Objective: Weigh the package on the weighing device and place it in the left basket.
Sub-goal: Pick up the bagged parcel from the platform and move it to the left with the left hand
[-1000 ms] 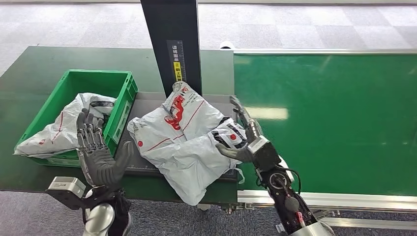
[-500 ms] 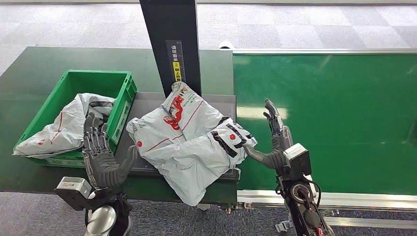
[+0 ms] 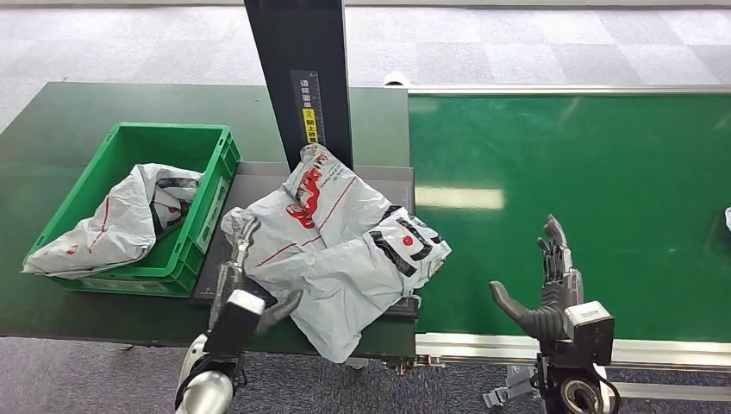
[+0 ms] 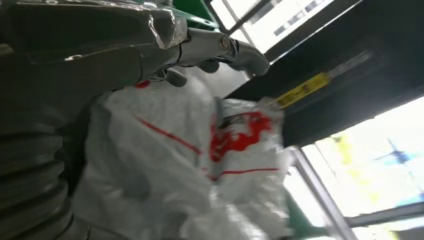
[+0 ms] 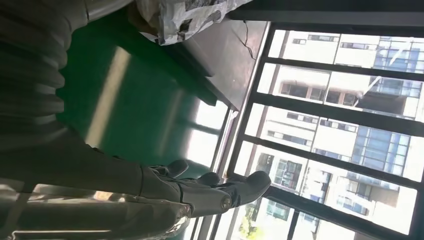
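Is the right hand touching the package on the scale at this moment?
Apart. In the head view the right hand is open over the green belt, and bare belt shows between it and the package on the scale.

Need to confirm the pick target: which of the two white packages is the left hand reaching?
The package on the dark scale platform, beside the black post; the left hand is at its near-left edge. The other package lies inside the green basket.
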